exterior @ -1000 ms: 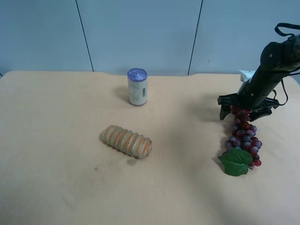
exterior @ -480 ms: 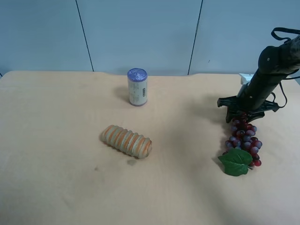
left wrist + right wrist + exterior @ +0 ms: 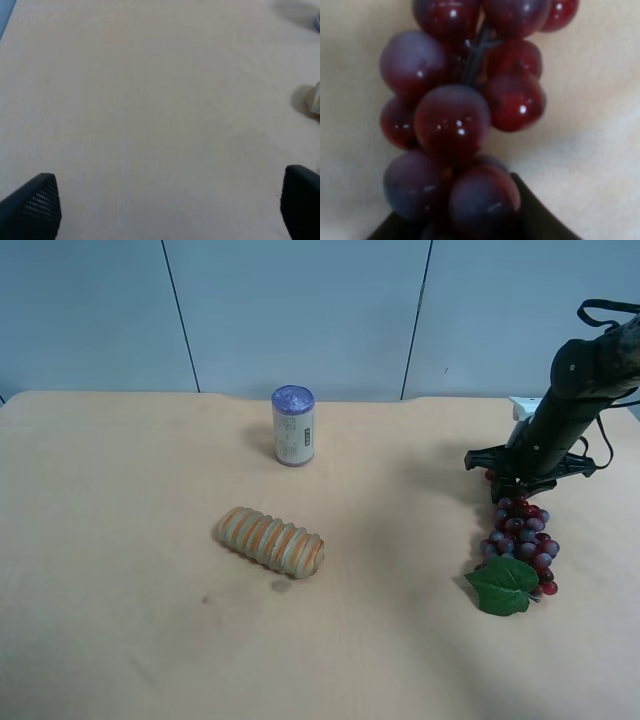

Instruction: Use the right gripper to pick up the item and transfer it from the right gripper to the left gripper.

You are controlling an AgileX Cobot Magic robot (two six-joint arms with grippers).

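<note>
grape bunch lying near-to-far, leaf end nearest

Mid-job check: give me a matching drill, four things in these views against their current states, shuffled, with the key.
Things:
1. grapes
2. can
3. roll
4. left gripper

States:
A. standing upright
B. fingers apart above the table
C. one end clamped by the right gripper
D. lying on its side

Pairs: 1-C, 2-A, 3-D, 4-B
</note>
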